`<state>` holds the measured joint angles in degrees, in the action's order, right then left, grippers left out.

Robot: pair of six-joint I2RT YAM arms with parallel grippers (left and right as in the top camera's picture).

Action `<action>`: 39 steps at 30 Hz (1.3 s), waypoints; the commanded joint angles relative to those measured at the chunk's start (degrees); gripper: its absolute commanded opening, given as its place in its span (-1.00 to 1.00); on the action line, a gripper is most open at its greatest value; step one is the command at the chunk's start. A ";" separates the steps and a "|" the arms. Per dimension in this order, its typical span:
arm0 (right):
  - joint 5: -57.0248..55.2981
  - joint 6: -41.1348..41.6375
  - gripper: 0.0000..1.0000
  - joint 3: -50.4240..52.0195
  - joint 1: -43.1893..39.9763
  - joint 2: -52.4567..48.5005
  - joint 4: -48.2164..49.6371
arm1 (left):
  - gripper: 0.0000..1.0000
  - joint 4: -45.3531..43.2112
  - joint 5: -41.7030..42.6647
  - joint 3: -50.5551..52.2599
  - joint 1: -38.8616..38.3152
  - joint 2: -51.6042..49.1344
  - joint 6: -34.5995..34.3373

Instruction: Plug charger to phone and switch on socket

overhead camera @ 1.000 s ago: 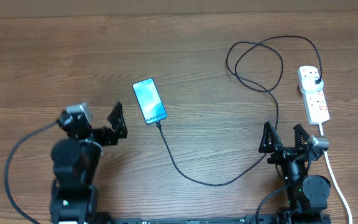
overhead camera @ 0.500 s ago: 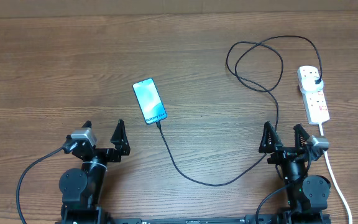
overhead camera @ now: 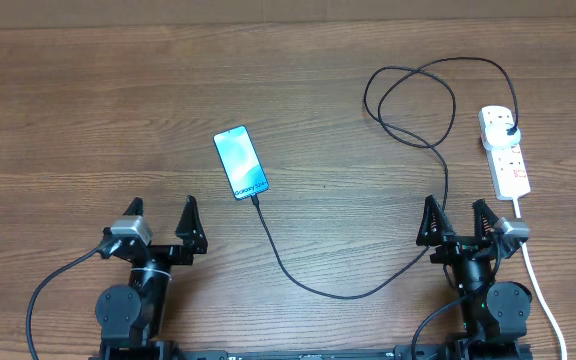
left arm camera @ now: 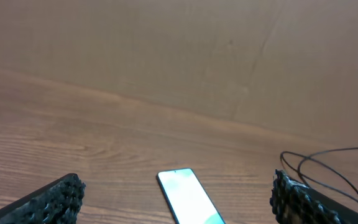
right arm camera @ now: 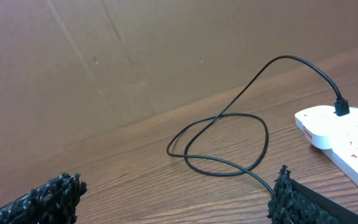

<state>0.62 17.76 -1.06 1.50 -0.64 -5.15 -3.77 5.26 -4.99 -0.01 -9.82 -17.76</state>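
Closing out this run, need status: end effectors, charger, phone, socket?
Left end effector and right end effector open, empty. Charger tip at short edge of phone, screen lit; plug in socket, switch state unreadable. Nothing in the way.

right wrist view: socket (right arm camera: pixel 337 134) cut off by the right edge; charger (right arm camera: pixel 340 108) cable slips out of sight behind a finger (right arm camera: pixel 303 202) low in the frame. left wrist view: phone (left arm camera: pixel 189 198) cut by the bottom edge, cable loop runs off the right side. overhead: white cord (overhead camera: pixel 541 288) leaves at bottom right; red switches (overhead camera: pixel 513 168) too small to read; connector tip (overhead camera: pixel 256 199) at the phone too small to tell if seated.
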 commanded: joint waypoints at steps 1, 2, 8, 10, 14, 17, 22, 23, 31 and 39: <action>-0.57 -0.15 0.99 0.61 -0.07 0.48 0.33 | 0.99 0.92 -1.95 0.52 0.00 2.32 1.55; -0.55 -0.15 1.00 0.61 -0.07 0.48 0.33 | 0.99 1.01 -2.25 0.72 0.00 3.06 1.53; -0.57 -0.15 1.00 0.61 -0.07 0.48 0.33 | 0.99 2.23 -3.63 2.60 0.00 9.14 1.53; -0.57 -0.15 1.00 0.61 -0.07 0.48 0.33 | 0.99 2.25 -3.85 2.60 0.02 9.62 1.53; -0.57 -0.15 1.00 0.61 -0.07 0.48 0.33 | 0.99 1.42 -4.92 2.60 0.02 9.64 1.53; -0.57 -0.15 1.00 0.61 -0.07 0.48 0.33 | 0.99 -1.88 -5.81 2.60 0.02 9.64 1.55; -0.55 -0.15 1.00 0.61 -0.07 0.48 0.33 | 0.99 -6.47 -5.88 2.75 0.09 9.64 2.36; -0.57 -0.15 1.00 0.61 -0.07 0.48 0.33 | 0.99 -7.06 -5.90 2.86 0.11 9.64 2.40; -0.57 -0.15 1.00 0.61 -0.07 0.48 0.33 | 0.99 -9.97 -7.39 4.76 0.09 9.64 4.22; -0.57 -0.15 1.00 0.61 -0.07 0.48 0.33 | 0.99 3.87 -7.41 4.76 0.11 9.64 7.54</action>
<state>0.60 17.78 -1.06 1.50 -0.64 -5.13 -3.22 -1.34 -0.60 -0.01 -0.78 -12.95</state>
